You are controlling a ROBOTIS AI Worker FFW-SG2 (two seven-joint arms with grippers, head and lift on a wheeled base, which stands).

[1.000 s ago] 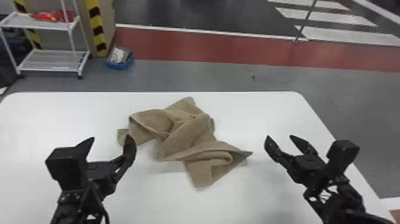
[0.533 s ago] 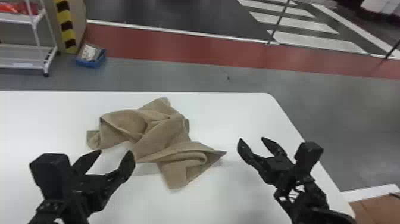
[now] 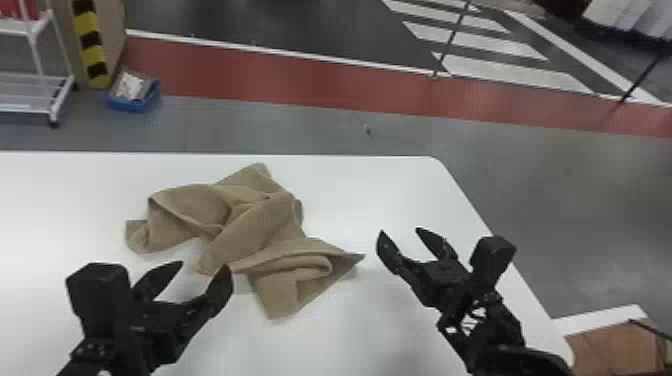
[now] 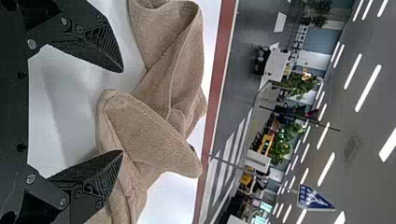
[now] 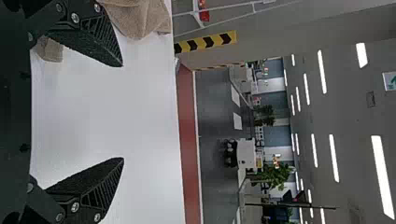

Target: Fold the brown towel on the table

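The brown towel [image 3: 255,230] lies crumpled in folds on the white table [image 3: 390,200]. In the head view my left gripper [image 3: 195,272] is open over the near left side of the towel, nothing between its fingers. My right gripper [image 3: 404,234], also open, is to the right of the towel's right corner, apart from it. In the left wrist view the towel [image 4: 154,126] lies beyond the open left gripper [image 4: 122,111]. The right wrist view has the open right gripper [image 5: 123,112] over bare table, with part of the towel [image 5: 140,16] past one finger.
The table's right edge [image 3: 480,212] runs close by the right gripper and arm. On the floor beyond the table are a blue bin [image 3: 132,92] and a white wheeled rack [image 3: 37,90]. A brown box [image 3: 615,347] stands to the right.
The head view has swung right, so the table, towel and rack sit farther left in it. My left gripper now appears nearer the towel; the right one stays open beside it.
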